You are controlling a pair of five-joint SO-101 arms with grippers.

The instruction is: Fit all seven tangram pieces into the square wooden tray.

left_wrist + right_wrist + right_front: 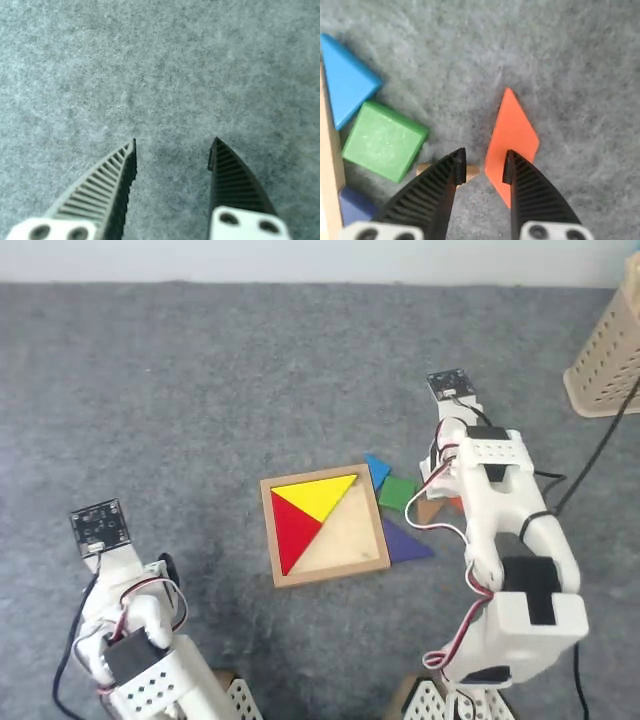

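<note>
The square wooden tray [268, 532] lies mid-table with a yellow triangle [318, 495] and a red triangle [293, 530] set in it. Just off its right side lie a blue triangle [345, 85], a green square [382, 140] and a purple triangle [405, 542]. Farther right are an orange parallelogram [512, 135] and a small tan piece [422, 169]. My right gripper [485, 160] hangs open low over these two, its fingertips straddling the parallelogram's near corner. At the table's front left, my left gripper [172, 150] is open above bare carpet.
A beige slotted basket [610, 350] stands at the far right edge. Grey carpet covers the whole table. The right arm's body [510, 570] rises along the right of the loose pieces, with a cable trailing toward the basket.
</note>
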